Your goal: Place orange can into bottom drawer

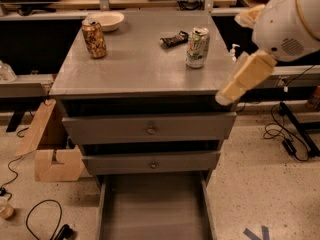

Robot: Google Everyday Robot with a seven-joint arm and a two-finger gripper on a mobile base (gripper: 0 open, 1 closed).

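On the table point(135, 64), at its far-left corner, the orange can point(94, 38) stands untouched, the bottom drawer point(155, 209) lies open below, and the pincer point(245, 79) hovers off the right edge (its opening I cannot tell), so grasping and placing are left.

My arm point(287, 26) fills the upper right of the scene, a rounded white housing held high. Below it my gripper point(243, 80), the tan part, slants down and to the left, with its tip lowest.
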